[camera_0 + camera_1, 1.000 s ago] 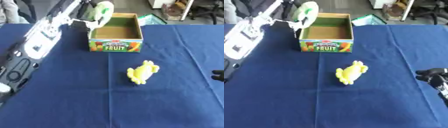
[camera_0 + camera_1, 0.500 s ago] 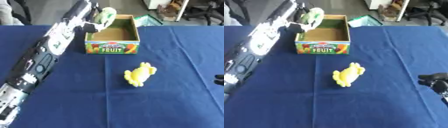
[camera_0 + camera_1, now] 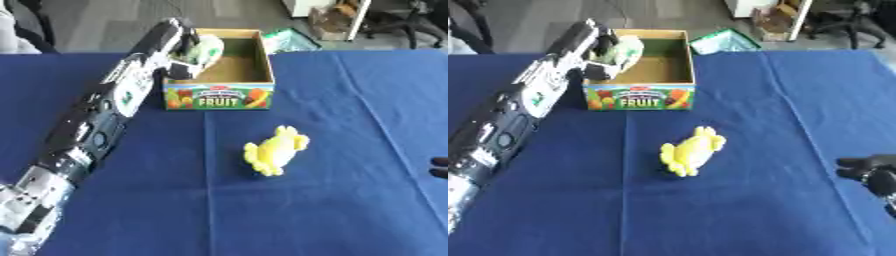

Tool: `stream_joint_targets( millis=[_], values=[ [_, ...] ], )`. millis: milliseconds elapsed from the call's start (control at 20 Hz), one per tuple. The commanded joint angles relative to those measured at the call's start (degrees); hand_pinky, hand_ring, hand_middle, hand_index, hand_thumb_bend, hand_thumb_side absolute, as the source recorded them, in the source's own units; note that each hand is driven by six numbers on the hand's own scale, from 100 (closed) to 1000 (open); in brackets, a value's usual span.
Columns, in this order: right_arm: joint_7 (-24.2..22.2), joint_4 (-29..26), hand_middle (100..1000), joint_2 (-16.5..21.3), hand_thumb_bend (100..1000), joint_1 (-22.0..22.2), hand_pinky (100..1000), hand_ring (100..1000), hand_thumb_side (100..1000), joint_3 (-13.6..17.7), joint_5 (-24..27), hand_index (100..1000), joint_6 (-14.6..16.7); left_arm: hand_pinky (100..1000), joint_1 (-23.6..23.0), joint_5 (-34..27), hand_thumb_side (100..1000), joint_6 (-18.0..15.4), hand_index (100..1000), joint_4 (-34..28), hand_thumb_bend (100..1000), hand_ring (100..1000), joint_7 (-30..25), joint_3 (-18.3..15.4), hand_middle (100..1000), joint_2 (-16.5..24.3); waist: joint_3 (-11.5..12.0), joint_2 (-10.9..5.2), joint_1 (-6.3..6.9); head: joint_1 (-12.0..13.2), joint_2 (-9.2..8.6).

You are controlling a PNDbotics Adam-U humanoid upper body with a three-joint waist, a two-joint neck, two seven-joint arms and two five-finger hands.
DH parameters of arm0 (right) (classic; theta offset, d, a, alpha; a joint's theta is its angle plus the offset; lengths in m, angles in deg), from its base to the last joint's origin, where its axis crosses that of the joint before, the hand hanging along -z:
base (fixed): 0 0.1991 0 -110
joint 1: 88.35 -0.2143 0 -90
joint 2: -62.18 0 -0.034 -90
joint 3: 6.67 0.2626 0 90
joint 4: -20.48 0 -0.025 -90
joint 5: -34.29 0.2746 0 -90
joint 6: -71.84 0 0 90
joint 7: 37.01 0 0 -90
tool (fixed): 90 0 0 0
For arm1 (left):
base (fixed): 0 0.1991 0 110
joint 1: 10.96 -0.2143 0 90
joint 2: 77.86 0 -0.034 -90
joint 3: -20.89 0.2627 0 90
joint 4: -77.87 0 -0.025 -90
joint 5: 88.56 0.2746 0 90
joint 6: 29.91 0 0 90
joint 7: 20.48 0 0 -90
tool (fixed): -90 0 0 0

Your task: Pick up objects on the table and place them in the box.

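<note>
Nearest me, my right hand [image 3: 872,172] idles at the table's right edge; I cannot tell how its fingers stand. Mid-table on the dark blue cloth [image 3: 350,100] lies a soft yellow lumpy toy [image 3: 276,150], long axis running from near-left to far-right, well apart from both hands, nearer the right one, I judge. Farther back, my left hand [image 3: 188,52] has its fingers curled round a pale green-and-white rounded object [image 3: 208,49], held over the left wall of the open cardboard fruit-print box [image 3: 223,95]. Against a second ago, the held object has come down closer to the box. Release looks next.
</note>
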Motion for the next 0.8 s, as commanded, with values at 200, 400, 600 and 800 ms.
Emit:
stream_joint_targets(
  millis=[200,400,600,800],
  values=[
    [-0.3,-0.9,577,0.5,100,-0.9,823,815,313,0.2,-0.3,692,0.1,692,0.8,2.4,159,0.4,803,0.2,740,683,3.2,-1.8,701,0.5,0.0,-0.74,0.01,0.1,-0.67],
    [-0.1,-0.7,578,0.8,100,-1.2,823,816,309,0.4,-0.9,693,0.8,691,-0.9,-5.6,262,0.1,782,-3.1,554,670,4.0,-2.4,685,1.4,0.8,-0.81,0.1,-0.7,-0.66],
    [0.2,0.0,578,2.9,100,-3.3,823,817,295,0.4,-1.0,696,2.6,676,-6.0,-22.6,298,-1.0,758,-13.9,397,647,1.5,-1.3,655,5.2,2.3,-1.04,0.44,-1.8,-0.31],
    [0.3,2.0,579,6.3,100,-6.7,821,817,272,-0.1,-1.1,709,5.9,645,-14.2,-42.6,423,1.9,733,-27.4,314,615,-3.7,-2.4,619,9.0,4.4,-1.28,0.72,-2.9,0.14]
  ],
)
